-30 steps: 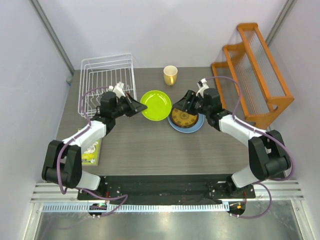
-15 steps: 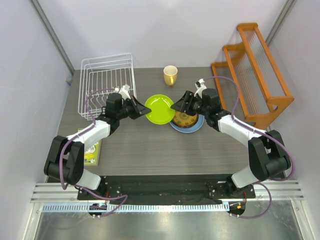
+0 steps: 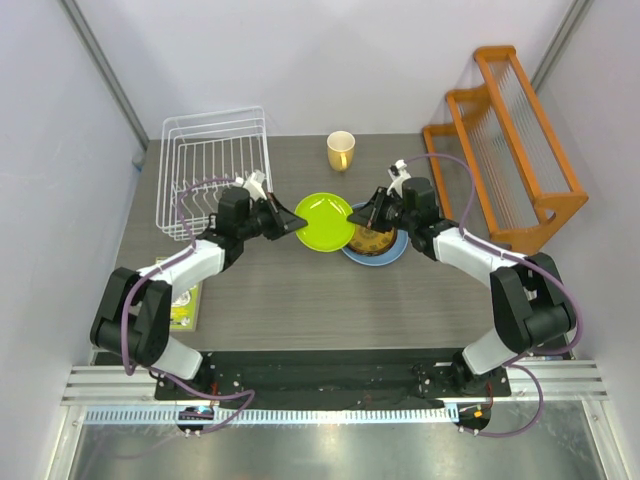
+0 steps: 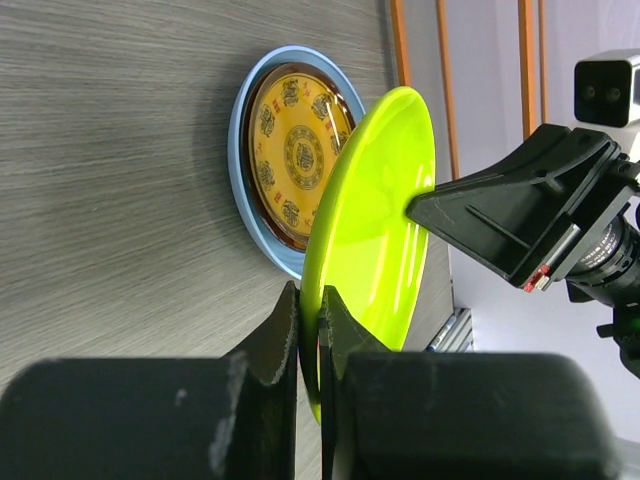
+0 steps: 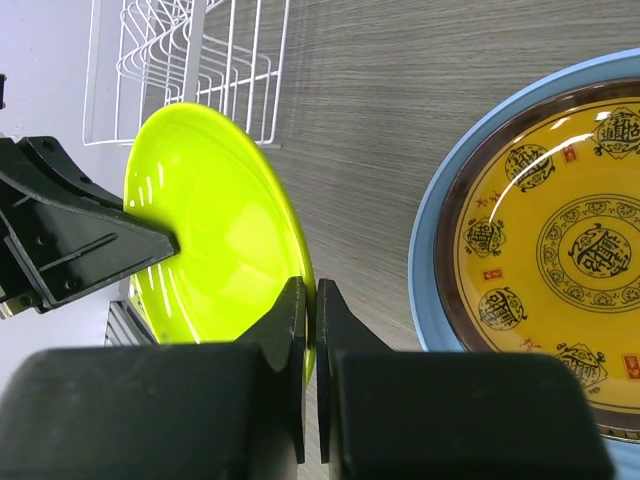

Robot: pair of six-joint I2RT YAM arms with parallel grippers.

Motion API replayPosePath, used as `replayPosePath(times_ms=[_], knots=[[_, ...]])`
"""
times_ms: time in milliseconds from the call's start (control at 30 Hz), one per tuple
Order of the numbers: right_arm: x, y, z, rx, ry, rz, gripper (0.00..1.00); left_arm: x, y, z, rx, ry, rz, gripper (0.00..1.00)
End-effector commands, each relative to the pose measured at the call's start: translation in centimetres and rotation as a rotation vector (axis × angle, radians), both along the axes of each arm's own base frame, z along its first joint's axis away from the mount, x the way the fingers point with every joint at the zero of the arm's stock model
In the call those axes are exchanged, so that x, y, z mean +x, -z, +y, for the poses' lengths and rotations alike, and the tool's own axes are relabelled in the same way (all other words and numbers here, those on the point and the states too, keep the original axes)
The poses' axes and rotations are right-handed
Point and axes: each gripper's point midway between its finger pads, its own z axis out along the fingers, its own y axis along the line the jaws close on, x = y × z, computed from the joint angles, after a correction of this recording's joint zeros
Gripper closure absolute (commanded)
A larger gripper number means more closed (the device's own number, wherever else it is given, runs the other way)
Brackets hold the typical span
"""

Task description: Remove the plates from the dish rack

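As both pincers (image 3: 293, 222) (image 3: 358, 217) pinch it, the glossy plate (image 3: 325, 222) seemingly floats.

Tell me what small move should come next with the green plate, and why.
Probably open the left gripper. Both grippers pinch opposite rims of the lime green plate, tilted above the table, and the right gripper sits nearer the yellow plate stacked on the blue plate, where it could go.

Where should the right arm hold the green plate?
The rim opposite the left pincer, approached from the right. The green plate is held tilted, so that thin edge is exposed for a finger on each face; the right pincer straddles it there.
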Motion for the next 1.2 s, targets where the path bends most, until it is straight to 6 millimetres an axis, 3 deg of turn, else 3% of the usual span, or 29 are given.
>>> replayPosePath(times_ms=[0,67,100,133,233,333,467,533,567,633,700,733,767,933,1167], knots=[[0.1,-3.3,1.3,0.057,-0.042,-0.081,0.99,0.9,-3.8,-1.3,-0.056,0.038,-0.134,1.0],[0.3,-3.5,0.5,0.032,0.001,-0.095,0.99,1.0,-3.8,-1.3,-0.049,0.036,-0.133,0.91],[0.5,-3.6,0.1,0.02,0.019,-0.099,0.99,1.0,-3.4,-1.1,-0.032,0.029,-0.123,0.81],[0.6,-3.3,-0.5,-0.005,0.051,-0.095,0.99,1.1,-3.2,-1.0,-0.024,0.026,-0.12,0.59],[1.0,-3.5,-2.4,-0.049,0.122,-0.106,0.99,1.4,-2.7,-0.6,0.009,0.004,-0.108,0.32],[1.2,-3.5,-4.1,-0.078,0.166,-0.108,0.99,1.6,-2.0,0.0,0.05,-0.023,-0.101,0.16],[1.6,-2.6,-7.3,-0.127,0.25,-0.089,0.99,1.8,-1.0,1.9,0.163,-0.091,-0.088,0.12],[1.9,-1.8,-9.3,-0.158,0.289,-0.071,0.99,1.9,-1.6,3.1,0.226,-0.122,-0.123,0.12],[1.8,-1.2,-10.0,-0.174,0.303,-0.057,0.99,1.9,-1.3,4.3,0.281,-0.167,-0.117,0.12],[2.1,-0.2,-11.7,-0.2,0.335,-0.035,0.99,1.8,-2.7,6.0,0.339,-0.229,-0.162,0.12],[1.9,1.0,-12.6,-0.204,0.338,-0.006,0.99,1.9,-2.7,9.0,0.464,-0.324,-0.19,0.11],[1.9,1.5,-12.9,-0.21,0.336,0.005,0.99,1.7,-3.7,10.1,0.492,-0.363,-0.22,0.07],[2.0,2.3,-13.5,-0.215,0.345,0.024,0.99,1.6,-3.2,12.1,0.577,-0.433,-0.218,0.05],[2.3,3.9,-13.3,-0.209,0.307,0.05,0.99,0.7,-3.7,16.2,0.717,-0.562,-0.256,0.02],[3.3,6.1,-12.4,-0.179,0.268,0.085,0.99,-0.4,-4.6,18.8,0.753,-0.685,-0.282,0.02]])
